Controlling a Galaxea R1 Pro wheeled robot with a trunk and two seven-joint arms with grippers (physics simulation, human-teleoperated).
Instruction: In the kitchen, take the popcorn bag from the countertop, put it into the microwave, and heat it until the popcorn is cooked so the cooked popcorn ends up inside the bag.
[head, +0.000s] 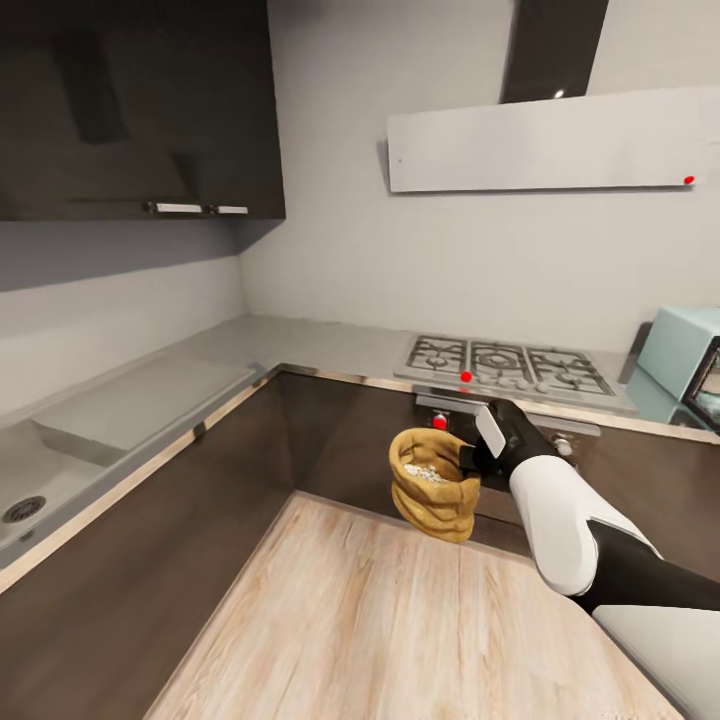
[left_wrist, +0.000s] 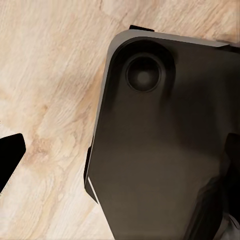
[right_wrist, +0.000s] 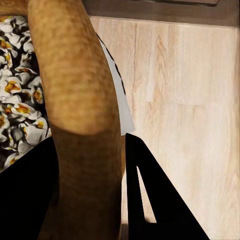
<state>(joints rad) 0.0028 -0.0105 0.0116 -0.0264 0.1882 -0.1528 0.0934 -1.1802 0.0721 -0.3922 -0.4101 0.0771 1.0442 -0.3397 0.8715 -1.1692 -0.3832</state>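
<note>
Popcorn bag (head: 433, 497): no legible label; popcorn (head: 430, 472) inside; rim pinched by right gripper (head: 472, 458), below gas hob (head: 508, 366). Microwave (head: 686, 362) right of hob. Left gripper's fingers: cannot tell.

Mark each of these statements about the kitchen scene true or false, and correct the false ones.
1. The right gripper grips the popcorn bag by its rim. True.
2. The bag rests on the countertop. False: it is held in the air above the wood floor, in front of the dark cabinets.
3. The bag holds whitish popcorn. True: the pieces show through its open top.
4. The microwave stands at the left end of the counter beside the sink. False: it stands at the far right, beyond the gas hob.
5. The bag is already inside the microwave. False: it is still outside, left of it.
</note>
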